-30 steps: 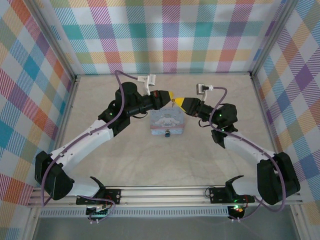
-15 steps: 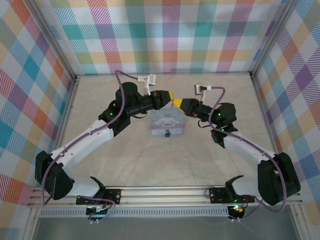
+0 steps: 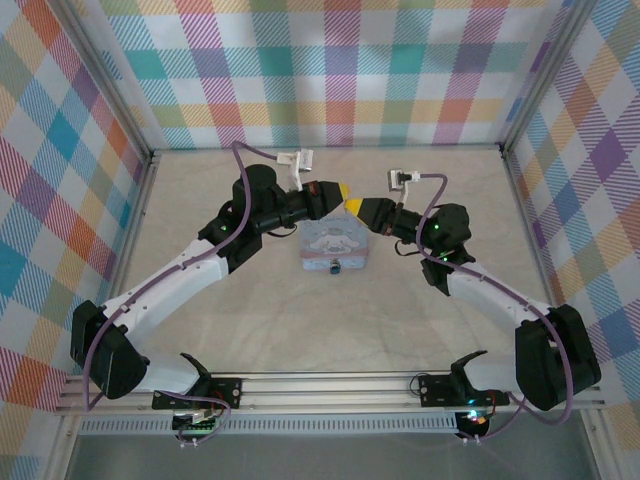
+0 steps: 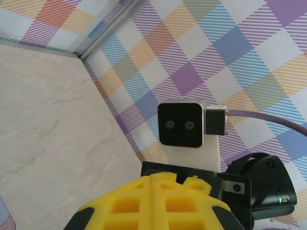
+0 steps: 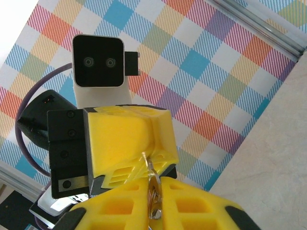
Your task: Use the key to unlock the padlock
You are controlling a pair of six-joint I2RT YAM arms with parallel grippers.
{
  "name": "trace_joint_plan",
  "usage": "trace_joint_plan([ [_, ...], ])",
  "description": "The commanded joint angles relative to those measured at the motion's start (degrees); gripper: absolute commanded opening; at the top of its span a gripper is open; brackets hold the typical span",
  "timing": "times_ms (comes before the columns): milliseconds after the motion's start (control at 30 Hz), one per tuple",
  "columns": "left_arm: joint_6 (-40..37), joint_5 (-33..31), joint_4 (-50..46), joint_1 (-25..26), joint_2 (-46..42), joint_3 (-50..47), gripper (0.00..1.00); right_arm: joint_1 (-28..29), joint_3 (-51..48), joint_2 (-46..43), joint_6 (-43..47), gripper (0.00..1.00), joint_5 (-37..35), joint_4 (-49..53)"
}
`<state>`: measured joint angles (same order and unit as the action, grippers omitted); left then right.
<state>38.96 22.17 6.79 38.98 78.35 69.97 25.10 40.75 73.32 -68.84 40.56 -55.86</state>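
**Yellow fingertips meet over the back of the tin**

Silvery and thin, the key (image 5: pixel 153 191) stands in the gap between the two yellow fingers of the right hand (image 5: pixel 154 186). In the right wrist view those fingers are drawing in on it from both sides, so this hand is still closing on the key. The key's upper end reaches up to the tip of the left hand (image 5: pixel 144 155), which faces the right hand nose to nose.

In the left wrist view the left hand's own fingers (image 4: pixel 129 201) are pressed flat together with only a seam between them. This hand is closed. Whether it nips the top of the key cannot be told.

From above, the two hands meet tip to tip in the air above the far edge of the pale-blue tin (image 3: pixel 335 243), the left arm coming in from the left and the right arm from the right. The tin lies flat on the table (image 3: pixel 250 320), its white cartoon dog facing up. The padlock (image 3: pixel 336 268) hangs at the tin's near edge, a tiny dark spot at the clasp, apart from both hands.
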Motion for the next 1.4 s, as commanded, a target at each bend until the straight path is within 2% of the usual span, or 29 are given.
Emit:
trace_joint_plan([
  [0, -0.5, -0.7, 2.1, 0.7, -1.1, 0.1, 0.00, 0.3, 0.9, 0.0, 1.0, 0.09, -0.2, -2.5],
  [100, -0.4, -0.5, 2.2, 0.7, -1.3, -0.1, 0.00, 0.3, 0.8, -0.2, 1.5, 0.01, -0.2, -2.7],
  [333, -0.3, -0.5, 2.1, 0.5, -2.0, -0.4, 0.00, 0.2, 0.7, -1.9, 4.5, 0.00, 0.4, -0.2],
  [367, -0.2, -0.5, 1.8, 0.4, -2.0, -0.4, 0.05, 0.2, 0.6, -2.3, 5.1, 0.00, 0.4, 0.6],
  [400, 0.2, -0.8, 1.6, 0.1, -2.2, -0.4, 0.22, 0.1, 0.4, -2.8, 5.7, 0.00, 0.4, 1.2],
  [433, 0.7, -1.0, 1.6, -0.2, -2.5, -0.8, 0.31, 0.0, 0.3, -3.1, 6.2, 0.00, 0.5, 1.8],
  [500, 1.7, -1.3, 2.6, -1.2, -3.4, -1.9, 0.45, -0.1, 0.0, -4.1, 7.3, 0.00, 0.5, 3.4],
  [533, 1.8, -1.5, 2.7, -1.5, -3.9, -2.3, 0.48, -0.2, -0.1, -4.5, 7.9, 0.00, 0.5, 4.0],
  [700, 1.7, -2.0, 1.7, -3.2, -6.1, -3.6, 0.50, -0.4, -0.5, -6.2, 9.9, 0.00, 0.8, 7.2],
  [867, 0.9, -4.0, -2.3, -4.6, -8.5, -5.2, 0.58, -1.7, -0.5, -8.7, 13.0, 0.00, 0.7, 12.8],
  [967, -0.1, -6.6, -6.9, -5.2, -9.7, -6.8, 0.64, -3.4, -0.3, -11.2, 16.3, 0.00, 0.3, 20.2],
  [1133, -3.1, -12.3, -13.2, -5.3, -11.0, -12.7, 0.66, -5.4, 0.0, -17.4, 29.4, 0.00, -4.6, 40.8],
  [1267, -3.0, -16.5, -14.2, -5.3, -10.8, -18.1, 0.72, -5.4, 0.7, -20.8, 40.2, 0.00, -15.7, 56.4],
  [1367, -2.4, -18.9, -13.5, -5.3, -8.8, -21.0, 0.73, -5.4, -0.5, -21.3, 44.0, 0.00, -23.0, 61.1],
])
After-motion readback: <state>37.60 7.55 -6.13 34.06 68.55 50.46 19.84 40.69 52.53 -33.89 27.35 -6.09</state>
